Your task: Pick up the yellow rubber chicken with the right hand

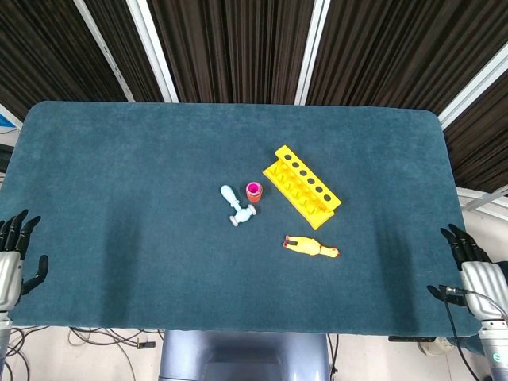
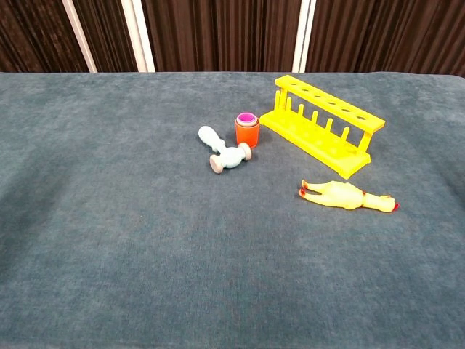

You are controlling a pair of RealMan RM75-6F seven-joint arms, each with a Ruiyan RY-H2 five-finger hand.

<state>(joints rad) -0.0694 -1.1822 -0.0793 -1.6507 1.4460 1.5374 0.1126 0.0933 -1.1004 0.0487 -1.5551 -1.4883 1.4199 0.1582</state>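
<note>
The yellow rubber chicken [image 1: 311,248] [image 2: 347,196] lies flat on the blue-green table [image 1: 119,182], right of centre, its red-tipped head pointing right. My right hand [image 1: 471,274] hangs at the table's right front corner, far right of the chicken, fingers spread and holding nothing. At the left front corner my left hand [image 1: 13,260] is likewise empty with its fingers apart. Neither hand shows in the chest view.
A yellow test-tube rack [image 1: 302,186] [image 2: 324,124] stands just behind the chicken. An orange cup with a pink rim [image 1: 253,191] [image 2: 247,129] and a pale blue toy hammer [image 1: 236,206] [image 2: 224,149] lie to the rack's left.
</note>
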